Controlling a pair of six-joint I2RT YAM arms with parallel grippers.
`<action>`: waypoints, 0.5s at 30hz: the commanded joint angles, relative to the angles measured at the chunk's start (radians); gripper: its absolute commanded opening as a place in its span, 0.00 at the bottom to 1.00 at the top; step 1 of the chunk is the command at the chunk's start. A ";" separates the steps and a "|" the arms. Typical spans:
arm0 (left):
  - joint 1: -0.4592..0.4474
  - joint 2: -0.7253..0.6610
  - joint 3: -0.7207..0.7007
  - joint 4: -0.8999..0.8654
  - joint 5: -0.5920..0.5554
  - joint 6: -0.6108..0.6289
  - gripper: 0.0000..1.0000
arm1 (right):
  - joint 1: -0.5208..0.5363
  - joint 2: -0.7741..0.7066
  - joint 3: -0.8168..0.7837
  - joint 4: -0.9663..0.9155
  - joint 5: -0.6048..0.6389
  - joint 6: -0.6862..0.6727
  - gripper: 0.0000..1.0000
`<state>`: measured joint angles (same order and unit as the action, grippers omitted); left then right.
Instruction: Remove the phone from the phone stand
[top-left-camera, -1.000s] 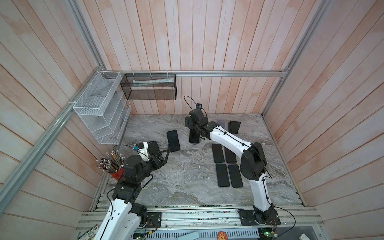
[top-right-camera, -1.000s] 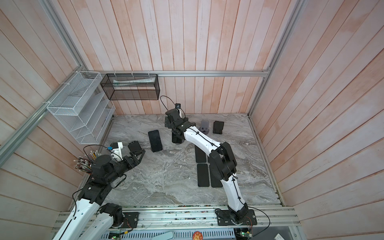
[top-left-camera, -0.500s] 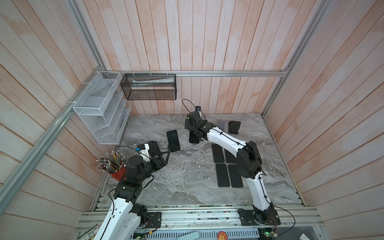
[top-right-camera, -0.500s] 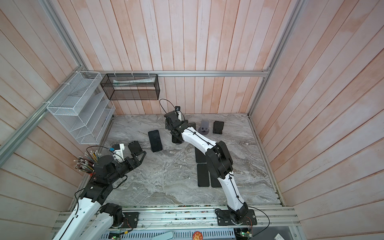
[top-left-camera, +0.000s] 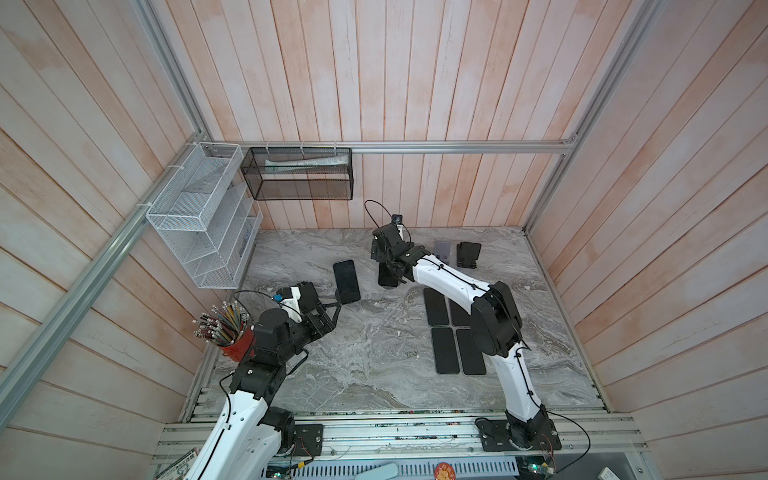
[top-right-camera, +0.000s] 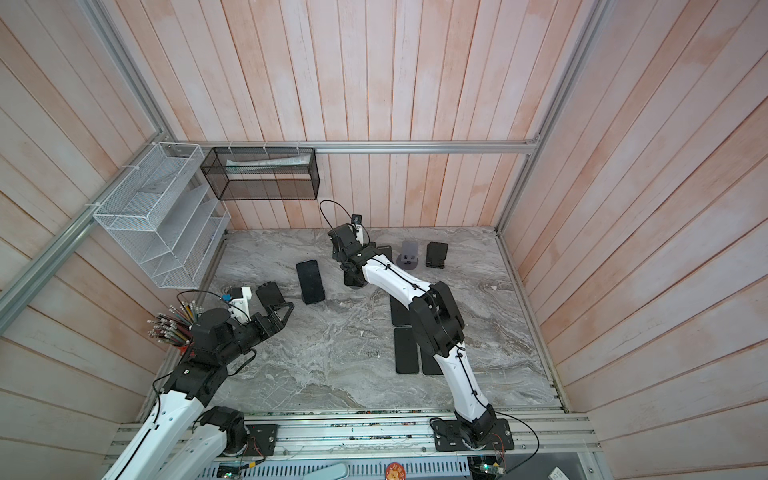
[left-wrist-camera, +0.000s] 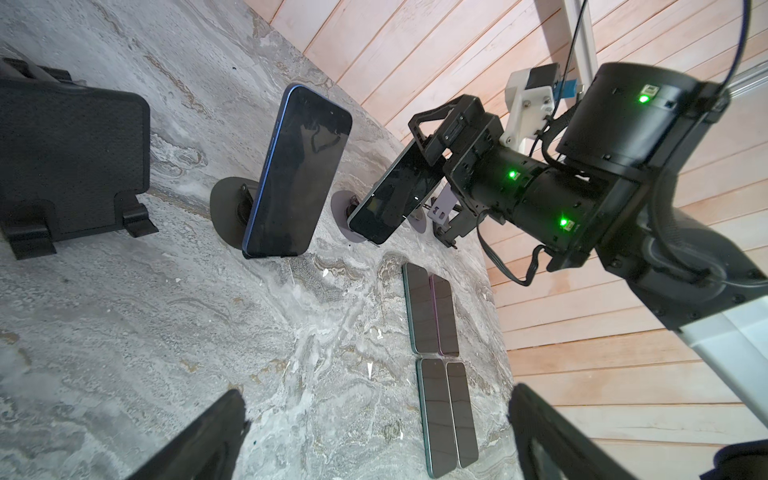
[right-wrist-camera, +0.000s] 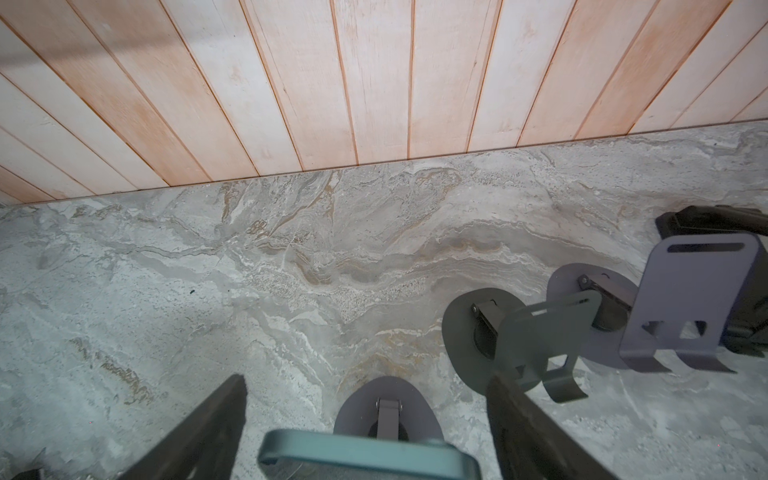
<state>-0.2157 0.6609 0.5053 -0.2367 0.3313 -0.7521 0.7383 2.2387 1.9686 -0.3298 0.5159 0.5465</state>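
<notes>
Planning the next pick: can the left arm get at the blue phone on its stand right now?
Probably yes. The left gripper is open and faces the blue phone across bare tabletop. The right gripper works at the teal phone alongside, apart from it.

1. The phone (left-wrist-camera: 390, 199) leaned on its stand (right-wrist-camera: 357, 411), on the table (top-left-camera: 374, 374).
2. Just left of the phone, a second phone (top-left-camera: 346, 281) leaned on a second stand (left-wrist-camera: 226, 203).
3. Behind and right of the phone stood a near stand (right-wrist-camera: 536, 332), a middle stand (right-wrist-camera: 698, 299) and a far stand (top-right-camera: 436, 254).
4. Right and in front of the phone, four flat phones (top-left-camera: 445, 351) lay two by two.
5. Far left and in front of the phone stood a pencil cup (top-left-camera: 235, 347).
</notes>
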 joint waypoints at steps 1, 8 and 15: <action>-0.003 -0.001 -0.017 0.028 -0.015 0.020 1.00 | 0.006 0.030 0.019 -0.032 0.037 0.013 0.90; -0.004 0.003 -0.028 0.031 -0.032 0.028 1.00 | 0.003 0.038 0.030 -0.040 0.028 -0.004 0.89; -0.004 -0.003 -0.034 0.027 -0.029 0.029 1.00 | 0.002 0.047 0.026 -0.052 0.025 0.010 0.88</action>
<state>-0.2157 0.6647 0.4911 -0.2226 0.3122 -0.7444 0.7380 2.2604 1.9717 -0.3496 0.5301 0.5476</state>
